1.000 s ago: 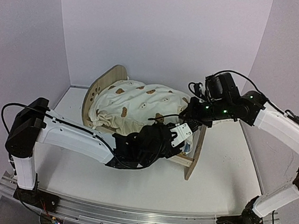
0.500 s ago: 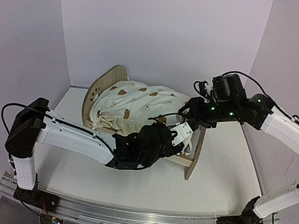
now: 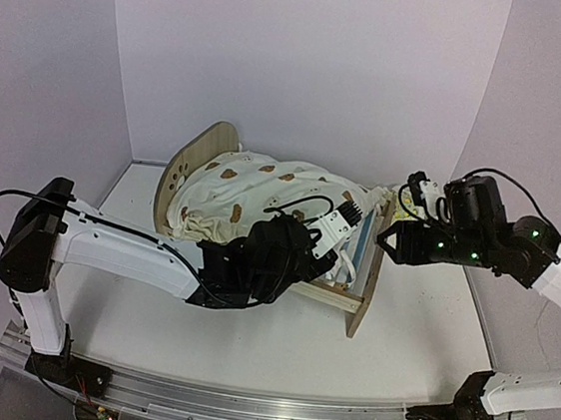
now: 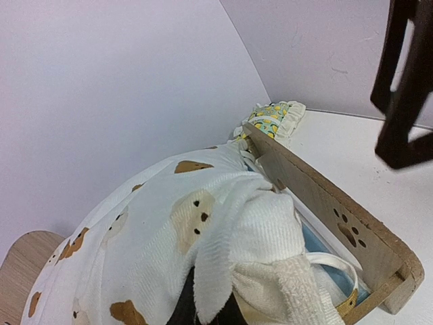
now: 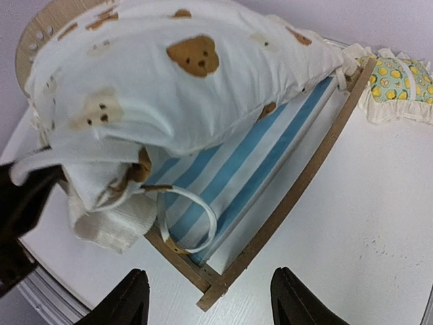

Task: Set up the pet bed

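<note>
The pet bed (image 3: 364,281) is a light-wood frame with an arched board at each end, and its blue-and-white striped base (image 5: 257,149) shows at the right end. A cream bear-print cushion (image 3: 252,192) lies bunched over most of it. My left gripper (image 3: 336,238) is shut on the cushion's near right corner (image 4: 270,230); cloth drapes over its dark fingers (image 4: 216,313). My right gripper (image 5: 215,301) hangs open just right of the bed's right end board (image 5: 304,176), holding nothing. It also shows as a dark shape, the right gripper (image 4: 404,88), in the left wrist view.
A small lemon-print pillow (image 5: 399,81) lies on the table behind the right end board, the same lemon-print pillow (image 4: 274,118) at the frame's far corner. A white strap loop (image 5: 196,217) rests on the striped base. Walls close the table on three sides.
My right gripper let go of the cushion, opened and drew back to the right. My left gripper closed on the cushion's corner and shifted slightly up and left with it.
</note>
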Controlling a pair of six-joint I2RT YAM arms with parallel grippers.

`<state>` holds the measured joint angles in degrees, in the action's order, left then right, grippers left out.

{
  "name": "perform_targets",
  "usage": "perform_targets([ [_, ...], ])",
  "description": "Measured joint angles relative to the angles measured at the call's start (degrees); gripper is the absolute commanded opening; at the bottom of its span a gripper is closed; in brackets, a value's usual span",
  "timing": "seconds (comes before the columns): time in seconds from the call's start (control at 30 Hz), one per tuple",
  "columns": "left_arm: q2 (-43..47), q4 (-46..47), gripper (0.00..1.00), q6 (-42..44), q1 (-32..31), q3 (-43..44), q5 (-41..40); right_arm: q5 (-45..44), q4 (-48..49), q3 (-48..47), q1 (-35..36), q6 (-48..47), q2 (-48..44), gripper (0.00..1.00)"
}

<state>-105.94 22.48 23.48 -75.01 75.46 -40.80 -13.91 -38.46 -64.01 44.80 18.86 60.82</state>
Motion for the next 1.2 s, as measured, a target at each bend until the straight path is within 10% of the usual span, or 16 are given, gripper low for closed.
perform_targets([
  [0.87, 6.4, -0.4, 0.0, -2.9, 1.3, -3.8, -0.6, 2.5, 12.3, 3.8, 0.0, -1.0, 18.4, 0.62],
  [1.2, 7.2, -0.4, 0.0, -3.9, 2.0, -4.2, 0.2, 3.8, 16.2, 6.2, 0.0, 2.7, 21.3, 0.33],
])
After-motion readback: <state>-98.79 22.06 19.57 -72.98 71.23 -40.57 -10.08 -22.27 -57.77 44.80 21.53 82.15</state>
